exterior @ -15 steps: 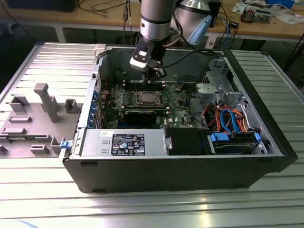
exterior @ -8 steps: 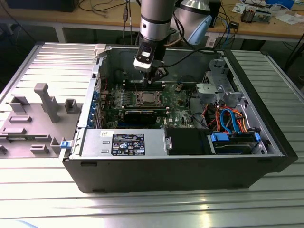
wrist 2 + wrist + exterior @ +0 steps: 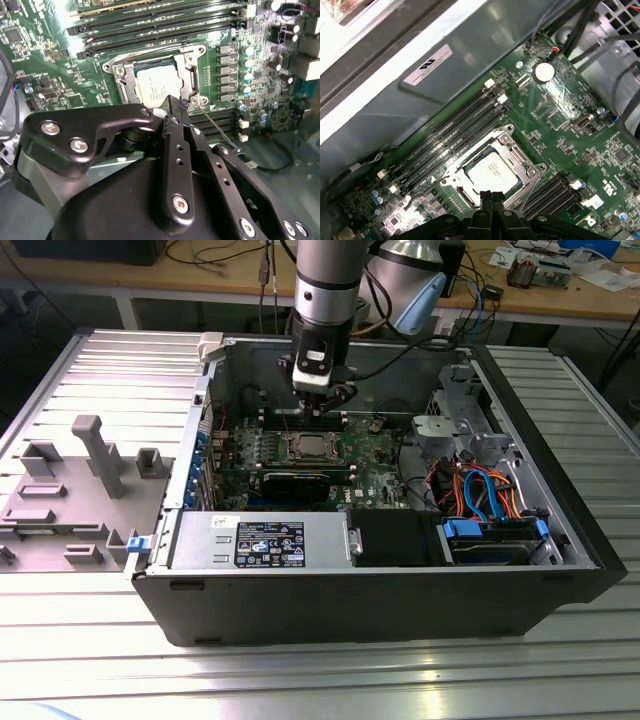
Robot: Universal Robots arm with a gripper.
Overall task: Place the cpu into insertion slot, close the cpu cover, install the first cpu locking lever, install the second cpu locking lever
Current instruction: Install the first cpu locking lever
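Ribbed aluminium tabletop (image 3: pixel 80 660), an open black metal computer case (image 3: pixel 350 605) on it, and we're over the green motherboard (image 3: pixel 45 65). The small square silver-topped cpu (image 3: pixel 157 87) sits in the silver-rimmed square insertion slot (image 3: pixel 288 448), right beneath the black gripper (image 3: pixel 174 102). The thin silver window-frame cpu cover (image 3: pixel 187 75) lies flat around the chip. Gripper fingers are pressed together and empty, tips over the cover's edge. A thin silver wire locking lever (image 3: pixel 215 127) runs off from beside the tips; whether they touch, I can't tell. Long black memory slots (image 3: pixel 455 132) lie beyond.
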